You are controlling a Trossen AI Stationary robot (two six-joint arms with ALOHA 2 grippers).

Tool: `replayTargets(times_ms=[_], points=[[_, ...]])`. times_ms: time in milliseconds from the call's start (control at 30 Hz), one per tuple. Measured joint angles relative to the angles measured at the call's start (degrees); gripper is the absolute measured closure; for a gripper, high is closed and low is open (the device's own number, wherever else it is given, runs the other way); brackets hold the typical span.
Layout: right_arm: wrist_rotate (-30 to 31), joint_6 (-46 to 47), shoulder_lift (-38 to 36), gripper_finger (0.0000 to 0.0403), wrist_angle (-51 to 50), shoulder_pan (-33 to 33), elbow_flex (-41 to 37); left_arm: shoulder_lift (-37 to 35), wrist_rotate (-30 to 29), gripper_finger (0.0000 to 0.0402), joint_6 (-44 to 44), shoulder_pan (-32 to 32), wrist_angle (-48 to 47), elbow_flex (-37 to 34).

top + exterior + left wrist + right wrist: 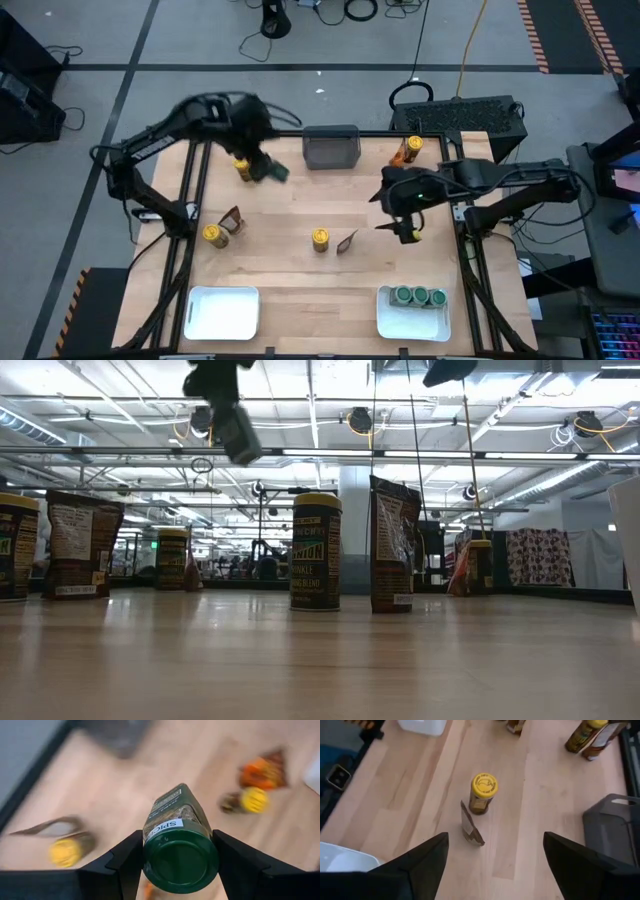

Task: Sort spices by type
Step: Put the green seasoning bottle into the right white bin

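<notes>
Behind the wooden table (300,215) a hall with ceiling lights is being shown in the low view, and cables lying on the grey floor in the high view. Everything below is being placed against the dark grey bin (331,146), which is standing at the far edge.

A green-lidded jar (180,847) is being held in the air by the left gripper (268,168), just beside the bin on its left — the fingers are being pressed against the jar's sides near the lid. Three green-lidded jars (419,295) are already being kept in the white tray (412,322) at the near edge, well to the bin's right, while the other white tray (222,312), near and to the left, is lying bare.

The right gripper (408,228) is being held wide and empty, between the bin and the filled tray. Under it a yellow-lidded jar (482,793) and a brown packet (470,826) are standing just beside each other.

Trouble is being judged most likely in the carry. The held jar is being gripped near its top, so it could swing or slip, and a drop could knock over the yellow-lidded jar (243,167) below. The path to the filled tray is also being flanked by the right arm — a collision could follow. The tray's row looks crowded, so a careless set-down could tip the jars already standing there.
</notes>
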Motion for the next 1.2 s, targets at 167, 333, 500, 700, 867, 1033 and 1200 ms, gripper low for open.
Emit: replayTargets(times_ms=[167, 333, 500, 700, 867, 1033, 1200], points=[[2.2, 2.5, -2.4, 0.0094, -1.0, 0.0, 0.0, 2.6, -0.3, 0.0190, -3.4, -11.9, 2.0, 0.0], [2.2, 4.7, -2.8, 0.0094, -1.5, 0.3, 0.0, 7.5, -2.1, 0.0190, -5.3, -22.8, 5.9, 0.0], [2.2, 6.7, -2.8, 0.0094, -1.9, 1.5, -1.0, 13.5, -2.1, 0.0190, -5.3, -31.4, 9.9, 0.0], [2.2, 10.0, -2.8, 0.0094, -1.8, 3.0, -4.1, 21.4, -2.3, 0.0181, -1.6, -37.1, 15.3, 0.0], [2.2, 12.1, -2.8, 0.0094, -0.9, 3.6, -6.9, 27.1, -2.5, 0.0179, 0.5, -37.9, 16.3, 0.0], [2.2, 13.2, -2.7, 0.0094, 0.0, 3.6, -8.6, 30.3, -2.6, 0.0178, 1.7, -37.7, 16.7, 0.0], [2.2, 13.1, -2.7, 0.0094, 0.1, 3.6, -8.9, 31.5, -2.6, 0.0177, 2.8, -37.7, 16.7, 0.0]])
